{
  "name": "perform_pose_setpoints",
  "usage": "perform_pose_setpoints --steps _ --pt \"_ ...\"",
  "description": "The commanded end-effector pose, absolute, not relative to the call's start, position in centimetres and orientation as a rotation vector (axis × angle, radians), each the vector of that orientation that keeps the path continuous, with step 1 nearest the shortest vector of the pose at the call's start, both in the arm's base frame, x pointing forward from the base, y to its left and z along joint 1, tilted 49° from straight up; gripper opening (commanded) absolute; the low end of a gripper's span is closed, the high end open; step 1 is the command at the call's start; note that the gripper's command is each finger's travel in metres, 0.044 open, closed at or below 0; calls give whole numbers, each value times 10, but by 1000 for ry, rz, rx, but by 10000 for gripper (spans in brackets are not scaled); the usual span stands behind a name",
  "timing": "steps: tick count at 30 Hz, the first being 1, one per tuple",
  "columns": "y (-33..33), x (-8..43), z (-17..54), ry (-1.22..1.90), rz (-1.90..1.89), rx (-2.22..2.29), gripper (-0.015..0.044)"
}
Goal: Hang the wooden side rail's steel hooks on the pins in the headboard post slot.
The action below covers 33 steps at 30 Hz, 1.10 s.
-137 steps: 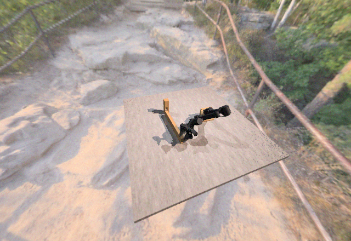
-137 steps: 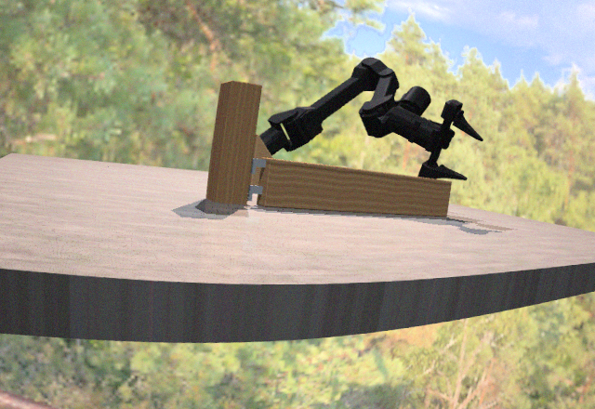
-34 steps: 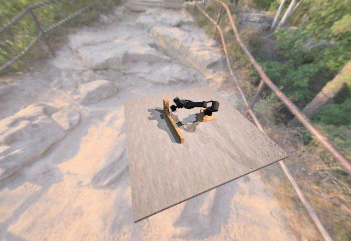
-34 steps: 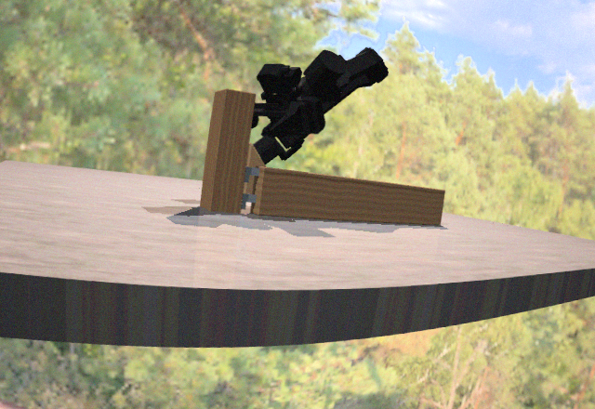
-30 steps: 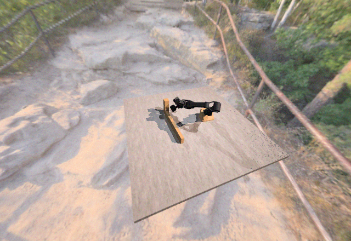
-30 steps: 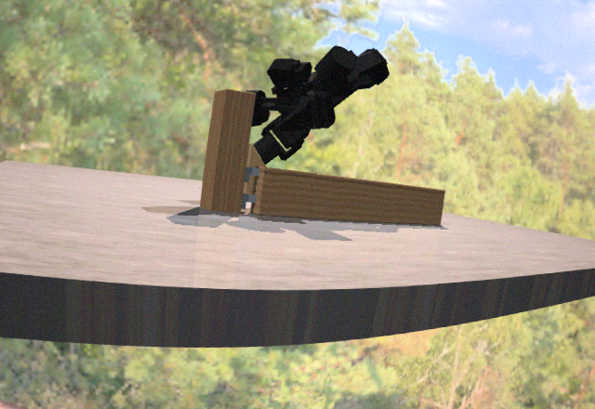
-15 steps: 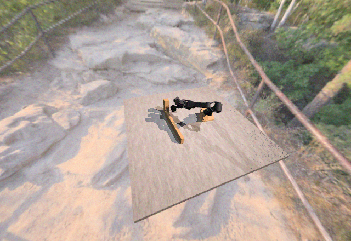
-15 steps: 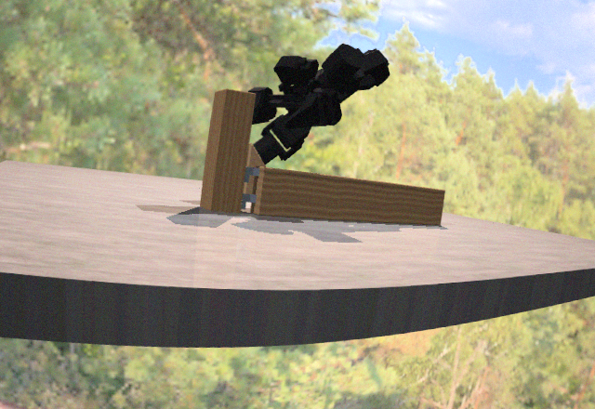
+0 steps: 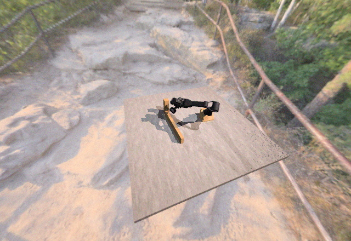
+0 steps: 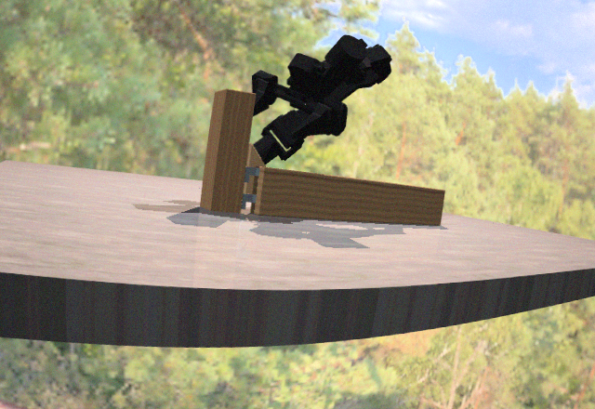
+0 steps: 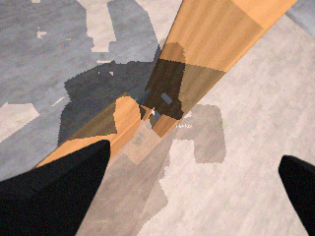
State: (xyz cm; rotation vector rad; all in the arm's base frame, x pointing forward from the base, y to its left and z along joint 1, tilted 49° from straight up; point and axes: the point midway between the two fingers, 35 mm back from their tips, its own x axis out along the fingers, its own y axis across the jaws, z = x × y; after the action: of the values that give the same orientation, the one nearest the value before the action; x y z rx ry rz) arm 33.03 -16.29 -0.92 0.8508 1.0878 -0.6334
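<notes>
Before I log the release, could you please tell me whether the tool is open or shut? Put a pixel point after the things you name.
Open: the wrist view shows the fingers of the tool [image 9: 171, 105] [image 11: 194, 159] wide apart, nothing between them.

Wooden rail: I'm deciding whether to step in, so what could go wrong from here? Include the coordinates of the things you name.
The open gripper [image 9: 171, 105] [image 11: 192, 154] is close to the headboard post [image 9: 165, 104] [image 10: 227, 152], so a careless retreat might knock it. The steel hooks [image 10: 249, 198] bridge the gap between the post and the wooden rail [image 9: 175, 128] [image 10: 348, 195], but their seating on the pins is hidden; they could be only partly seated.
</notes>
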Motion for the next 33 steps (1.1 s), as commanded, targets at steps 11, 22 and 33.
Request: perform_pose_setpoints --steps 11,22,33 --pt "-159 359 -8 1345 174 252 440" --pt "-156 375 3 1188 783 -132 440" --pt "-154 387 19 815 1224 -444 440"
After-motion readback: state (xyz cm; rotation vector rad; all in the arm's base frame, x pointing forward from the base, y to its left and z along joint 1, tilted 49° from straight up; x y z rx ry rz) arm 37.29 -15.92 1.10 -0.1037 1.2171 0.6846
